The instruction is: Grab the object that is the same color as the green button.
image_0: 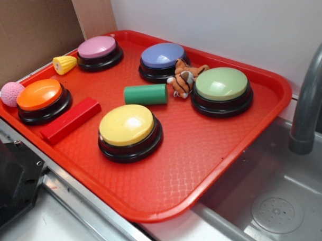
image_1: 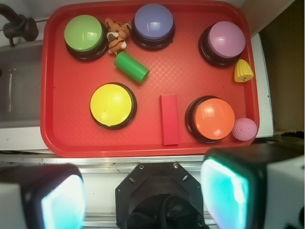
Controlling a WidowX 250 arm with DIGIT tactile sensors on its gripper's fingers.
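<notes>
We see the claw (image_1: 143, 191) only in the wrist view, its pads (image_1: 226, 191) cut off, spread wide and empty, well short of the green cylinder (image_1: 131, 67) on the tray (image_1: 52, 95).

A red tray (image_0: 244, 150) with a fine diamond-textured surface is seen. A solid matte green is shown by the cylinder block (image_0: 146, 94), close in hue to the paler sage-green dome of the green button (image_0: 221, 83), which is set on a black base. Black bases are also carried by the yellow button (image_0: 126, 124), the blue-violet button (image_0: 163, 55), the pink button (image_0: 97, 46) and the orange button (image_0: 39, 93). The rectangular block (image_0: 71, 120) is coloured red like the tray. Orange fur with dark stripes and white patches is displayed by the toy tiger (image_0: 184, 77). At the tray's nine o'clock edge, a yellow corn piece (image_0: 64, 64) with a kernel pattern and a pink knitted ball (image_0: 11, 93) are found.
</notes>
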